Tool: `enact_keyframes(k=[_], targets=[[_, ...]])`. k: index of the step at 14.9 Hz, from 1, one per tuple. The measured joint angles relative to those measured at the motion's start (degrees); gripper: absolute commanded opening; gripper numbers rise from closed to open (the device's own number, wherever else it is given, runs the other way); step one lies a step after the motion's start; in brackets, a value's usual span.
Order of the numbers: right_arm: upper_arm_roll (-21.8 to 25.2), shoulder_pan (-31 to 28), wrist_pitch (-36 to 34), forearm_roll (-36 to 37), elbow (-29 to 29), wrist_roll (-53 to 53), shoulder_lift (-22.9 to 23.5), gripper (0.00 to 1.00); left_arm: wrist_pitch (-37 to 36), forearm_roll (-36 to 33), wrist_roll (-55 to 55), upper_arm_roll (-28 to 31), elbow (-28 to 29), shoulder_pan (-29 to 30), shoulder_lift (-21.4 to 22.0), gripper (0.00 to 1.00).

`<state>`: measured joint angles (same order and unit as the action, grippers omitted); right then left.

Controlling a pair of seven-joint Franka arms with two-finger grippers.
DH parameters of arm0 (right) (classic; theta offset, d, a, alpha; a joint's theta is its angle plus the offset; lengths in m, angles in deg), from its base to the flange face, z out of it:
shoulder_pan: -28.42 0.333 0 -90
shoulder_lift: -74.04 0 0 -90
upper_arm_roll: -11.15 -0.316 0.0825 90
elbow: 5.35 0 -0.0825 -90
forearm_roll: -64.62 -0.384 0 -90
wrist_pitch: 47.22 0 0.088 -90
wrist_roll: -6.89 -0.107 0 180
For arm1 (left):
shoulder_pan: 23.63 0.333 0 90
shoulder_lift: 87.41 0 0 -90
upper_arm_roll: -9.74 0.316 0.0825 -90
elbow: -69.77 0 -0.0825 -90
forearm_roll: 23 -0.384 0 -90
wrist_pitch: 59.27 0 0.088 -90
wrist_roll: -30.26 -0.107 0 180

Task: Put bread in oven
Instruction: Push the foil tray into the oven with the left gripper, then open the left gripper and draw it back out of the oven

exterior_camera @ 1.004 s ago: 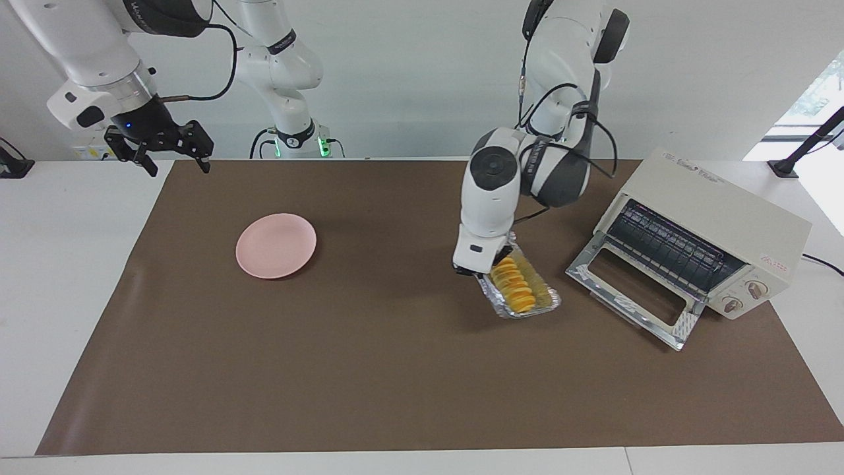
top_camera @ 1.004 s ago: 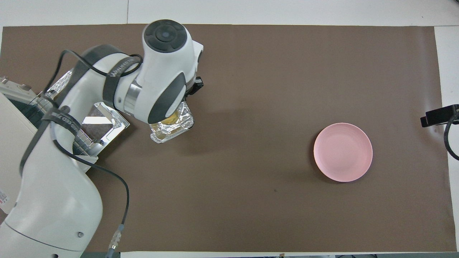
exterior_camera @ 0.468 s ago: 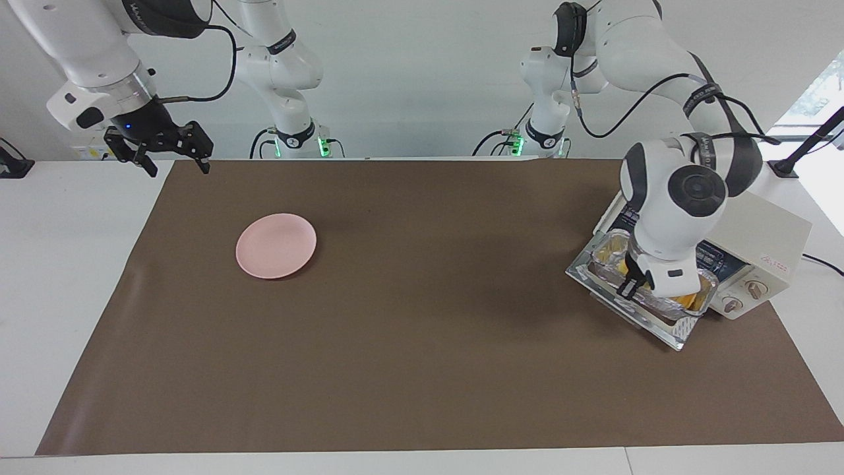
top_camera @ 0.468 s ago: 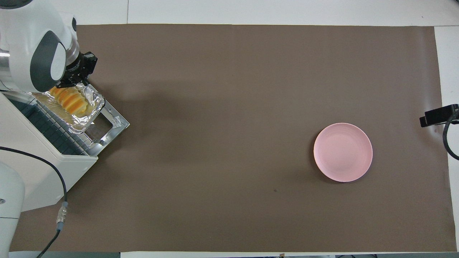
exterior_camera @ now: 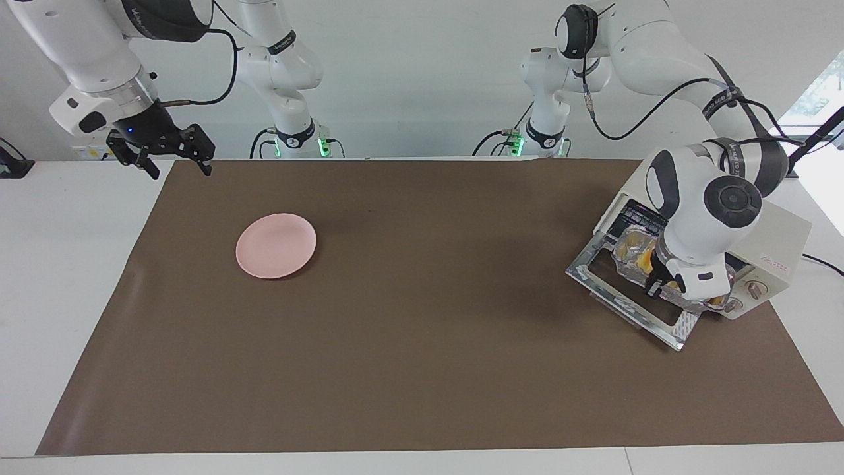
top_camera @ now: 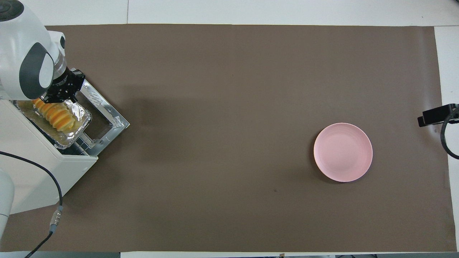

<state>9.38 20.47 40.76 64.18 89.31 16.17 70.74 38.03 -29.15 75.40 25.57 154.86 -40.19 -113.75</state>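
Note:
The bread [top_camera: 53, 114], a ridged golden-yellow loaf, lies in a crinkled silver foil tray [top_camera: 78, 119]. My left gripper [top_camera: 57, 98] is shut on the tray's rim and holds it in the mouth of the cream-white oven [top_camera: 32, 168], over the wire rack. In the facing view the left gripper [exterior_camera: 656, 287] and its wrist hide most of the foil tray [exterior_camera: 628, 245]; a little of the bread [exterior_camera: 641, 262] shows inside. The oven [exterior_camera: 781, 234] has its glass door [exterior_camera: 623, 300] dropped flat onto the mat. My right gripper [exterior_camera: 177, 166] waits open, in the air over the middle of the mat's edge at the right arm's end.
A round pink plate [exterior_camera: 276, 245] sits on the brown mat toward the right arm's end of the table, also seen in the overhead view as the pink plate [top_camera: 343, 152]. The oven's dropped door [top_camera: 107, 114] juts out onto the mat.
My left arm has carried the foil tray with the bread from the mat beside the oven over the dropped door and into the oven's mouth. The right arm has barely moved.

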Motion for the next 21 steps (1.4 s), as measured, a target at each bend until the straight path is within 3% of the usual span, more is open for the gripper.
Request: enact_keyframes(k=[6,13,14,15,21], targets=[[-0.02,0.01,0.0,0.0,0.0,0.0,0.0,1.0,-0.06,-3.05,-3.04,0.06,6.62,0.36,3.28,0.0],[-0.02,0.01,0.0,0.0,0.0,0.0,0.0,1.0,-0.05,-3.17,-3.43,0.07,10.19,0.59,5.06,0.02],[-0.02,0.01,0.0,0.0,0.0,0.0,0.0,1.0,0.0,-3.19,-3.46,0.07,10.3,0.59,5.17,0.54],[-0.02,0.01,0.0,0.0,0.0,0.0,0.0,1.0,0.09,-3.22,-3.47,0.07,10.32,0.6,5.23,1.0],[-0.02,0.01,0.0,0.0,0.0,0.0,0.0,1.0,1.63,-3.92,-3.98,0.08,9.3,0.6,5.61,1.0]])
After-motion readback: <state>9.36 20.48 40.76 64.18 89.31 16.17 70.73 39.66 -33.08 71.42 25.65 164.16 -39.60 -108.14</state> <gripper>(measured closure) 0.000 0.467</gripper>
